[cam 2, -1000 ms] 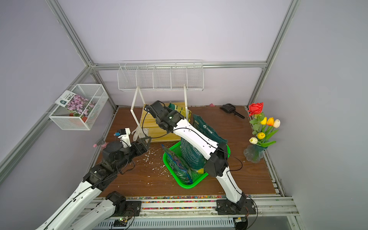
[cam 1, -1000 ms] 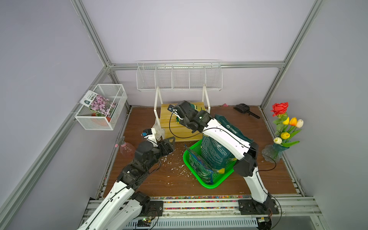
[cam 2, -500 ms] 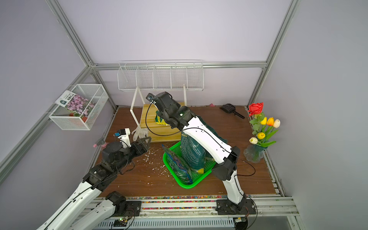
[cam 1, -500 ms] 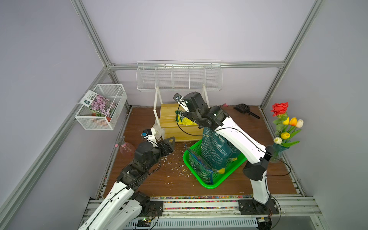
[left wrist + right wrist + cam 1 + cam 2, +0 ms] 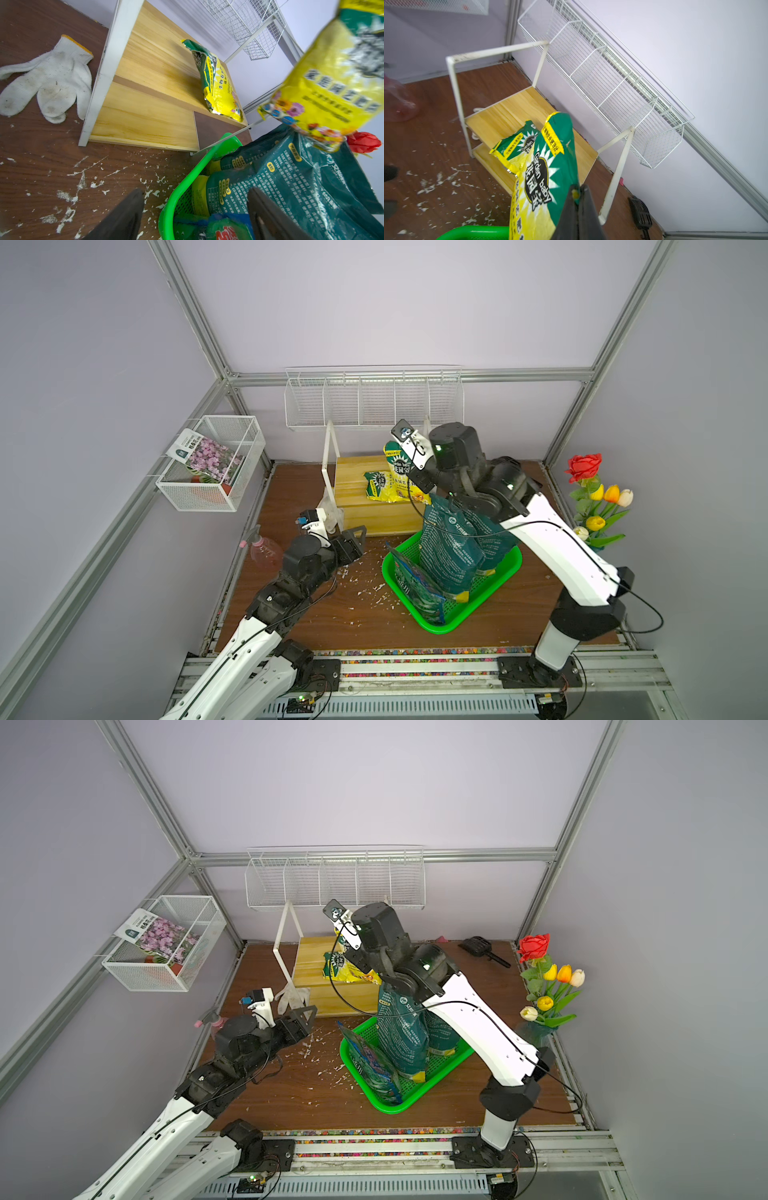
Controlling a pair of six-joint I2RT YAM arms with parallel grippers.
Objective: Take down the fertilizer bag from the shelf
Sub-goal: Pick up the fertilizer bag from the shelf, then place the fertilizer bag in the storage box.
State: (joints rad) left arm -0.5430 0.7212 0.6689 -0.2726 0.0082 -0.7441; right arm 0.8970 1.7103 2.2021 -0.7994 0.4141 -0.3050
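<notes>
Right claw (image 5: 576,194): closed, pinching the side edge of a yellow-and-green fertilizer bag (image 5: 546,166). I see the two fingers pressed together with the bag's edge caught between them.

Fertilizer bag, position: lifted off the shelf (image 5: 353,477) and hanging in the air above the end of the shelf nearest the green basket (image 5: 432,627). In the left wrist view it touches neither board, and its lower edge hangs just over the dark teal bags (image 5: 449,547).

Second fertilizer bag (image 5: 380,487), same print: lies flat on the shelf's upper board, green end towards the shelf's left end. The lower board is bare.

Left claw (image 5: 194,190): open, jaws wide apart, gripping nothing. It hovers well above the surface (image 5: 332,622), just in front of the shelf's other end, pointing towards the shelf and the basket.

Green basket: stands on the surface directly in front of the shelf, its rim near the lower board. The teal bags stand upright in it.

White glove (image 5: 52,79): lies on the surface against the shelf's white frame leg.

White flecks (image 5: 365,589): scattered over the surface in front of the shelf.

Wire rack (image 5: 374,402): on the wall behind and above the shelf
</notes>
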